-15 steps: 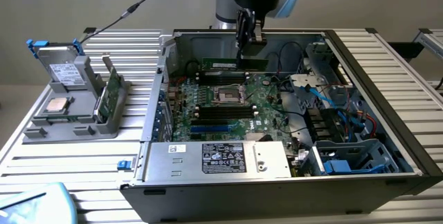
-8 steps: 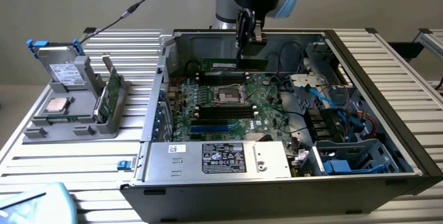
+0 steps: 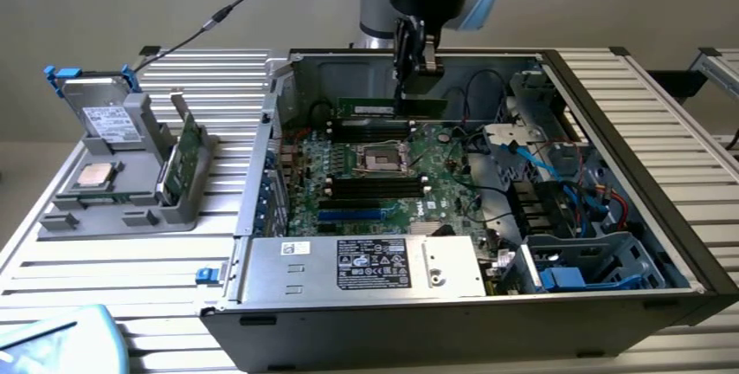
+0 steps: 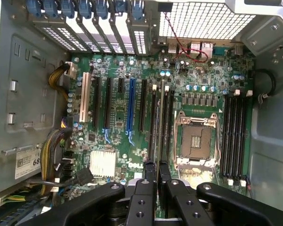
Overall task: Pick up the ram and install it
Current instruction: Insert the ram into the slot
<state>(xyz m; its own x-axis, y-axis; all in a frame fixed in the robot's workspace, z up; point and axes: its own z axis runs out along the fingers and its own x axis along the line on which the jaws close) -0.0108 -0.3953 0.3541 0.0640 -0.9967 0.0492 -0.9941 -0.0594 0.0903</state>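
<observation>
At the exterior view's left, a slatted metal worktop carries a grey plastic holder. A boxy grey drive with a white label leans at the holder's back, a square silver processor chip lies flat in front of it, and a green circuit board stands on edge in a slot just beside them.

Next comes the open black computer case, lying on its side with its green motherboard facing up. A silver power supply box with a black label fills the case's near edge. An empty metal processor socket sits at the middle of the motherboard, with rows of black memory slots on either side of it.

Over the far rows the black pincer reaches straight down from the arm. It is clenched on the ram, a long, narrow green stick with a pale sticker. The ram is held on edge, level, and runs along the far slots. Whether its lower edge already touches a slot I cannot tell.

From the wrist view, the pincer shows its two black fingers drawn close together, with a slim gap between them. They are lined up with a pair of black slots beside the socket.

Toward the exterior view's right, blue cables and a blue plastic bracket sit inside the case.
</observation>
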